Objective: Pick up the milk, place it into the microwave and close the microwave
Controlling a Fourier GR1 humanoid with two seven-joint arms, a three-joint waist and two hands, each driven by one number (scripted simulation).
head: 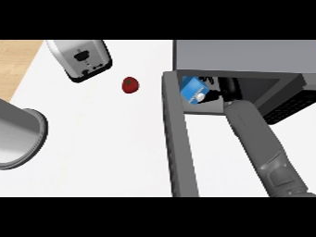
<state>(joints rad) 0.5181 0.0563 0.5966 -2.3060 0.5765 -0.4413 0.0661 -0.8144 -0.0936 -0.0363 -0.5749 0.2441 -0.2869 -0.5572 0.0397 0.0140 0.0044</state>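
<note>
Right forearm (pixel 263 143) reaches into the microwave (pixel 249 55).
Milk (pixel 191 88) lies tilted front-to-back, cap toward the robot; right hand (pixel 230 88) alongside, grip impossible to tell.

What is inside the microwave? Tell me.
The blue milk carton and the right hand beside it. The top of the microwave hides the cavity's back.

There's the milk (pixel 194 90), a small blue carton with a white patch, tilted and already inside the microwave (pixel 249 55), at the left of the cavity. The microwave is a grey box, and its door (pixel 177 139) hangs wide open, seen edge-on at its left.
</note>
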